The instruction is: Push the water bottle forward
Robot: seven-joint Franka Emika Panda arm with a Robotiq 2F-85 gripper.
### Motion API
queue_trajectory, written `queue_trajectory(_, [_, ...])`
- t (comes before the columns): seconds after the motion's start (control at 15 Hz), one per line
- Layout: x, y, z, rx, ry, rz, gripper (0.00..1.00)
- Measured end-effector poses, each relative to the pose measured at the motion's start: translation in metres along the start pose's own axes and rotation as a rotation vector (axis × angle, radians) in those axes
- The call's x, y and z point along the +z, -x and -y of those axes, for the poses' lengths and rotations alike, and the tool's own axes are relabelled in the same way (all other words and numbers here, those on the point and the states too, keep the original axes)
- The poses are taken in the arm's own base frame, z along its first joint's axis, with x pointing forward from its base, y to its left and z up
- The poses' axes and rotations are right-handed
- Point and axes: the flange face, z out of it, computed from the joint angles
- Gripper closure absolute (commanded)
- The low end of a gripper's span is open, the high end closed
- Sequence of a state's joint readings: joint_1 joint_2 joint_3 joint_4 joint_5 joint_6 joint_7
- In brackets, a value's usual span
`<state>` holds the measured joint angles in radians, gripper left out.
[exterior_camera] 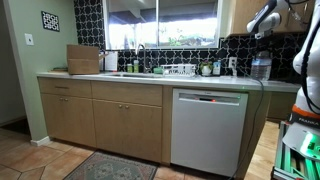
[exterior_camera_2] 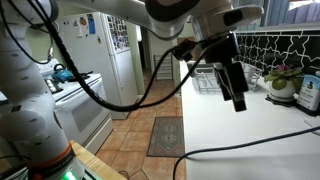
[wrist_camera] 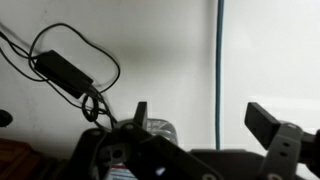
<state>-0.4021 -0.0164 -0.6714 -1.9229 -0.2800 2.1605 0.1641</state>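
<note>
The water bottle (exterior_camera: 261,67), a clear bluish jug, stands on the counter at the far right in an exterior view. The arm hangs over it, and my gripper (exterior_camera: 259,36) is just above its top. In an exterior view my gripper (exterior_camera_2: 239,102) points down over the white counter (exterior_camera_2: 240,140), and a clear container (exterior_camera_2: 309,94) at the right edge is a soap bottle. In the wrist view my gripper (wrist_camera: 200,115) is open and empty. A clear ribbed plastic piece (wrist_camera: 161,129), probably the jug, shows beside one finger.
A black power adapter with a looped cable (wrist_camera: 60,70) lies on the white surface. A dish rack (exterior_camera_2: 205,80) and a potted plant (exterior_camera_2: 283,80) stand by the tiled wall. A sink (exterior_camera: 125,72), cardboard box (exterior_camera: 83,58) and dishwasher (exterior_camera: 208,130) show along the counter.
</note>
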Motion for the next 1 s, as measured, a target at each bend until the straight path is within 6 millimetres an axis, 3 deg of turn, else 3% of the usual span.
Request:
queue_trajectory(0.33, [-0.082,0.068,0.028,-0.219,-0.116,0.115,0.00])
queue_trajectory(0.53, [-0.117,0.111,0.042,-0.363,-0.169,0.166,0.00])
queue_trajectory(0.8, [-0.138,0.157,0.055,-0.559,-0.249,0.219,0.00])
queue_trajectory(1.0, [-0.143,0.173,0.054,-0.651,-0.296,0.226,0.00])
